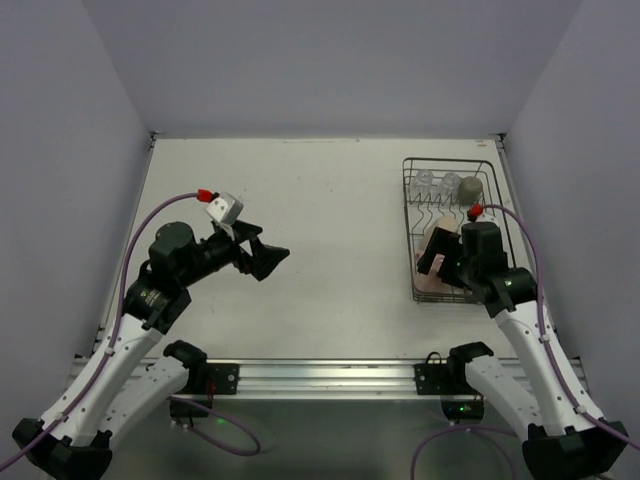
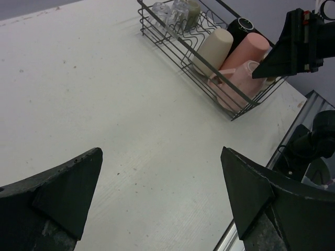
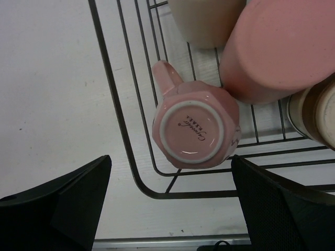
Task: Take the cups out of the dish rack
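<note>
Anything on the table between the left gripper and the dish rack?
Nothing: between the left gripper and the dish rack the table is bare, as the top and left wrist views show.

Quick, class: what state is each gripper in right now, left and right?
Left gripper: open, holding nothing.
Right gripper: open, empty, over the pale pink mug in the dish rack.

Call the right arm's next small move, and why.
Probably lower the right gripper straight down. It hangs open over the pale pink mug, which sits base-up in the dish rack's near corner, with one jaw on either side of it.
</note>
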Robot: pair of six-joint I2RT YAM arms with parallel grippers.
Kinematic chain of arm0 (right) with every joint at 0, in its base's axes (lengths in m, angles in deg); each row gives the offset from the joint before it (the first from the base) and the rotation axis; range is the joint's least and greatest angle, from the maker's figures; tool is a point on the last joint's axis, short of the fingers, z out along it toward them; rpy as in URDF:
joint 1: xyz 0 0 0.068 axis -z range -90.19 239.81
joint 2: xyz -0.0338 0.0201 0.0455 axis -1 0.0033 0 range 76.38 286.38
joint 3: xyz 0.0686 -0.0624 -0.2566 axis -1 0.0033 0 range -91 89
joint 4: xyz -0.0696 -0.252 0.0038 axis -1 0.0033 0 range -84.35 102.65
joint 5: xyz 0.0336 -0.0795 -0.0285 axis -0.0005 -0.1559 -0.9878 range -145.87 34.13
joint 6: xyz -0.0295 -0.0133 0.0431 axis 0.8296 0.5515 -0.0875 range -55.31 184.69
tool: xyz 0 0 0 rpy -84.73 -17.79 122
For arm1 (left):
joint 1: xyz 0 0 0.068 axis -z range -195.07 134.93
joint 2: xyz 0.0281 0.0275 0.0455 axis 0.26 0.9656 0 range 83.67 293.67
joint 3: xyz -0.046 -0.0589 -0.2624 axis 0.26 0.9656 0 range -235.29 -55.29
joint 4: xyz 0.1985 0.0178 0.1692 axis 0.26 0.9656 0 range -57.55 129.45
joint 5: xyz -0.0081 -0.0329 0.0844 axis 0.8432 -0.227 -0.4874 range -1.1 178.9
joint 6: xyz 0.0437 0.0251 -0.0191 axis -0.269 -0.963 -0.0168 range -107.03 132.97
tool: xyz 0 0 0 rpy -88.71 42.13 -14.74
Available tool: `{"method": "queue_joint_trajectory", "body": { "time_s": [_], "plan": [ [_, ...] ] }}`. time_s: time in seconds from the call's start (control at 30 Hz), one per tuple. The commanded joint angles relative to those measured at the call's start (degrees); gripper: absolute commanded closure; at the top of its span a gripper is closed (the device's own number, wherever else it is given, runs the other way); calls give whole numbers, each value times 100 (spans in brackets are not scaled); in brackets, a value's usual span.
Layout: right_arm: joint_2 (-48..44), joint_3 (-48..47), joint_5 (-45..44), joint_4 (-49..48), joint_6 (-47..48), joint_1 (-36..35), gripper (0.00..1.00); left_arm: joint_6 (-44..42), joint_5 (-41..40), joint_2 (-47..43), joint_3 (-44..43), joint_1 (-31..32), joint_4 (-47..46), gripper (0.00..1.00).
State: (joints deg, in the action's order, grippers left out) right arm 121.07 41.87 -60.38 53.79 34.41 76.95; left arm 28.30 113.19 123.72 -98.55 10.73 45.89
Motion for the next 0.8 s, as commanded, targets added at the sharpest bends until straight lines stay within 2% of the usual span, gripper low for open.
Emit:
{"method": "queue_joint_trajectory", "body": {
  "time_s": [0.0,0.4,0.77],
  "plan": [
    [31,73,-611,-252,-206,-32,1,-118,-179,-6,-33,57,107,0],
    [866,188,-911,-560,-276,-23,1,-127,-302,20,-42,92,133,0],
    [1490,170,-902,-639,-426,-32,9,-136,-487,55,-50,92,186,0]
  ]
}}
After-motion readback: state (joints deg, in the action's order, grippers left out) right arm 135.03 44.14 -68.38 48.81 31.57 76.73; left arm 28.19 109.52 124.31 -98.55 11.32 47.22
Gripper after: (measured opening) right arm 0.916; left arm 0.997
